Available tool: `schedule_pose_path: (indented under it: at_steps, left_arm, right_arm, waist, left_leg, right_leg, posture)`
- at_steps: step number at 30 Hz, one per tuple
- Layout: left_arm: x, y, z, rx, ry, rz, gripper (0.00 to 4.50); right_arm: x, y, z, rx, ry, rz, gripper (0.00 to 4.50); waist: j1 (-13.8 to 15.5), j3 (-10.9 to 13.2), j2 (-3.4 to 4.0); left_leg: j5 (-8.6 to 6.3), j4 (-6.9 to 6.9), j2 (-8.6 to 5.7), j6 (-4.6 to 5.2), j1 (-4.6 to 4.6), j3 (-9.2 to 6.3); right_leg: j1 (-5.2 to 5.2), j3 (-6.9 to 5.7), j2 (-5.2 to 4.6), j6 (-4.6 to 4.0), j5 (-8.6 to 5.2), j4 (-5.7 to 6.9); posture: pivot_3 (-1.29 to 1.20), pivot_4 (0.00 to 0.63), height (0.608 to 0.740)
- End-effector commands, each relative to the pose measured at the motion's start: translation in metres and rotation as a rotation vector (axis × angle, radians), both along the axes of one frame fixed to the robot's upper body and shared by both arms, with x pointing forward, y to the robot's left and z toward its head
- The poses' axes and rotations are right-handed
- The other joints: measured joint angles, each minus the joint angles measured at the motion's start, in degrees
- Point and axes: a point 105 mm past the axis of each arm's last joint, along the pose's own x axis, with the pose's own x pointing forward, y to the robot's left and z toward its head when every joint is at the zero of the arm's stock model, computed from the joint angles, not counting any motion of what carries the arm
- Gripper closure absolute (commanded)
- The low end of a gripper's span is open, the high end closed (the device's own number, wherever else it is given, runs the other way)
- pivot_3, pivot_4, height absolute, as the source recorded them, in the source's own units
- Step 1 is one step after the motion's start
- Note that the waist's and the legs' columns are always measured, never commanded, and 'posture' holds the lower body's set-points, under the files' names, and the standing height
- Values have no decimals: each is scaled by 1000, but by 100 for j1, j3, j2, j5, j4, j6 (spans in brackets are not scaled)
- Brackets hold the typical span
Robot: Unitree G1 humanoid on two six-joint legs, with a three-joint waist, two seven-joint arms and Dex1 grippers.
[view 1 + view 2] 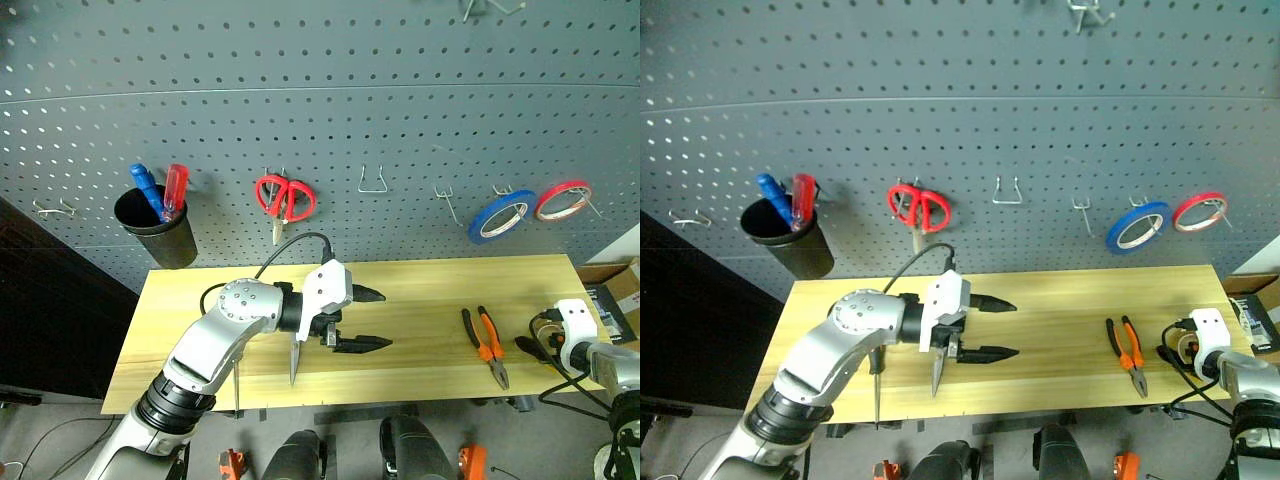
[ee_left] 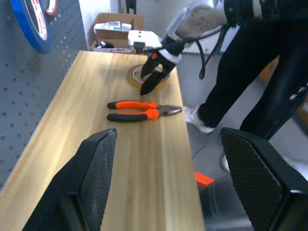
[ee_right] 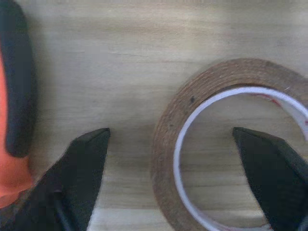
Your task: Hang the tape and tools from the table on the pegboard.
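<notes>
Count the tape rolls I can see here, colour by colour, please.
Blue tape roll: 1
Red tape roll: 1
Yellow tape roll: 1
Total: 3

desk point(image 1: 420, 300) in front of pegboard point(image 1: 330, 90) | pliers point(image 1: 486, 345) on desk right part | tape point(image 2: 146, 76) on desk at right end, right of pliers | right claw point(image 2: 155, 78) over tape, one finger inside ring, one outside | left claw point(image 1: 362, 318) above desk middle | scissors point(image 1: 294, 362) on desk under left arm
</notes>
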Motion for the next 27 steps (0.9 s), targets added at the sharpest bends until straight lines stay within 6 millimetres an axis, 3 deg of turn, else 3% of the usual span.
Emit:
schedule_pose_path:
  at_steps: [1,8,9,15,17,21,24,27]
  left_arm:
    - [-3,-1,10,-17,-134,-24,822]
    - [-3,5,10,-65,-187,1,822]
    - [-2,8,10,-75,-193,15,822]
    - [1,16,6,-114,-133,61,822]
    - [3,16,7,-121,-131,64,822]
    - [6,21,8,-105,-142,31,822]
    - [0,25,13,-143,-158,4,822]
    - [-5,27,19,-207,-153,-4,822]
  right_arm:
    - [-9,1,-14,48,47,-33,1560]
    - [-6,-4,-12,71,3,-112,3904]
    - [-7,-3,-11,55,-3,-111,4031]
    - [-17,-3,0,-57,-51,-69,4031]
    - [-21,-4,12,-96,-89,-64,4031]
    - [-38,-3,58,-283,-217,-35,4031]
    - [-60,26,89,-382,-329,-15,4031]
    - [-71,74,107,-411,-455,-11,4031]
  waist:
    - [13,0,-5]
    - [28,-14,-24]
    - [32,-17,-24]
    - [122,-26,-12]
    - [175,-41,12]
    - [194,-67,67]
    - [178,-78,74]
    - [129,-81,73]
  left_leg:
    - [0,1,0,0,0,0]
    - [0,0,4,-1,0,0]
    - [0,0,4,-1,0,0]
    - [0,0,5,-2,-6,-1]
    - [0,4,4,-2,-30,-1]
    - [-1,72,0,-3,-113,-1]
    - [-1,78,0,-4,-122,1]
    - [-4,76,18,-12,-105,-3]
  right_leg:
    - [0,0,0,0,0,-1]
    - [0,-1,5,-1,2,-8]
    - [0,-1,5,-1,2,-8]
    - [-7,-1,7,-1,3,-6]
    - [-31,-2,6,-1,3,-3]
    - [-101,-7,5,0,4,33]
    - [-110,-1,6,2,10,41]
    - [-99,1,25,-3,12,43]
  posture:
    - [42,256,740]
    - [52,216,740]
    - [51,209,740]
    - [39,197,740]
    - [35,196,740]
    - [11,201,740]
    - [-6,203,740]
    - [-23,202,740]
